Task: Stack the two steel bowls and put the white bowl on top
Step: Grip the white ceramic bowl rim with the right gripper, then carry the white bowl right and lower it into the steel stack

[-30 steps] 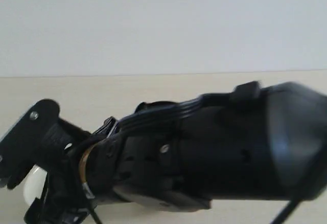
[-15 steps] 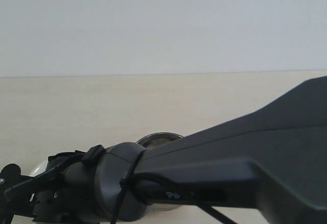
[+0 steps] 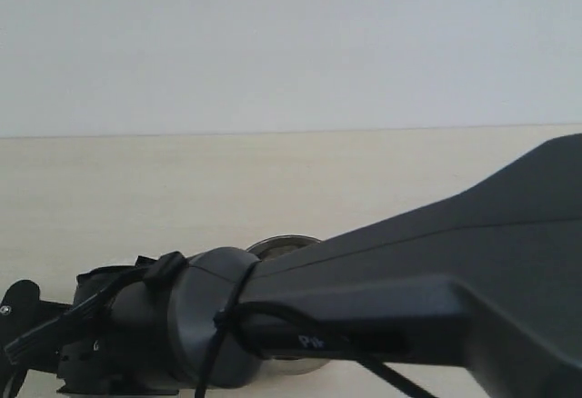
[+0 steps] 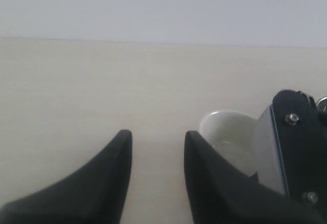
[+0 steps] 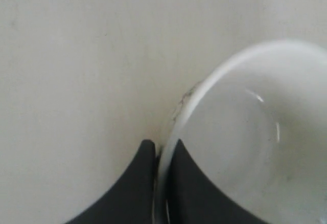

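Observation:
My right gripper (image 5: 161, 150) is shut on the rim of the white bowl (image 5: 250, 147), one finger outside the wall and one inside. In the left wrist view the white bowl (image 4: 227, 129) shows beside the right gripper's dark body (image 4: 295, 152). My left gripper (image 4: 156, 141) is open over bare table, the bowl just past one finger (image 4: 196, 155). In the exterior view the right arm (image 3: 409, 289) reaches across to the left and hides most of the scene. A steel bowl's rim (image 3: 284, 245) peeks over it. A second steel bowl cannot be made out.
The pale wooden table (image 3: 182, 189) runs back to a plain light wall (image 3: 291, 44). Part of the right gripper's black mount (image 3: 20, 321) shows at the lower left edge of the exterior view.
The right arm has swung down and across the exterior view, so the wrist that filled it now sits low at the left. The white bowl's sliver seen earlier at the left is now covered.

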